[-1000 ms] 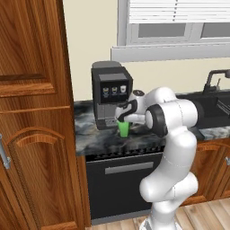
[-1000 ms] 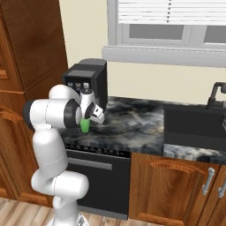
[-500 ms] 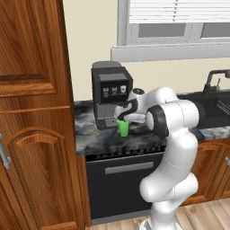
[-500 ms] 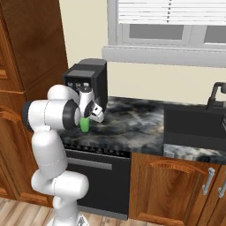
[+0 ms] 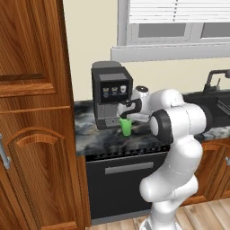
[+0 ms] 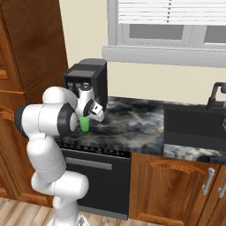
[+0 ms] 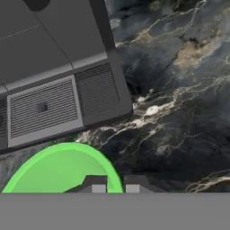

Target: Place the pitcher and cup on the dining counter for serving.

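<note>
We see gripper [image 7: 115, 183] pinching rim of cup [image 5: 126, 126], one finger inside, one outside. Cup upright on marbled counter [image 6: 132, 128], near its front edge, just before coffee machine [image 5: 111, 93] drip tray.

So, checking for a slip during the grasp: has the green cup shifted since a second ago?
Yes. The cup sits at a slightly different spot before the coffee machine.
</note>
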